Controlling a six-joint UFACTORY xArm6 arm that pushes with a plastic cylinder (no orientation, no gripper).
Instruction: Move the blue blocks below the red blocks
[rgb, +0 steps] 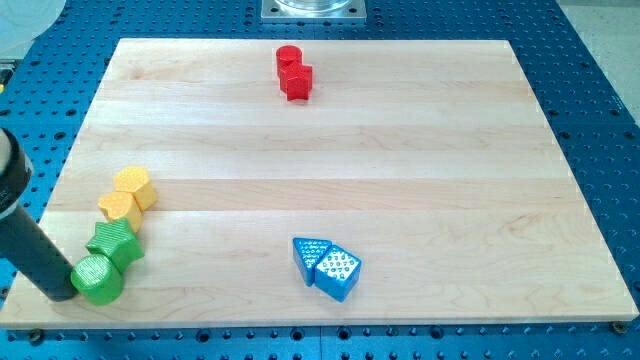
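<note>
Two red blocks sit near the view's top centre: a red cylinder (289, 57) touching a red block (297, 82) just below it. Two blue blocks lie together near the view's bottom centre: a blue wedge-like block (308, 257) on the left and a blue cube-like block (337, 272) on the right, touching. My rod comes in from the view's left edge, and my tip (66, 290) rests at the bottom left, touching the left side of the green cylinder (98, 279). The tip is far left of the blue blocks.
A green star block (114, 243) sits just above the green cylinder. Two yellow blocks (133, 187) (119, 208) lie above the star. The wooden board (400, 150) lies on a blue perforated table (600, 80). A metal mount (313, 9) is at the top.
</note>
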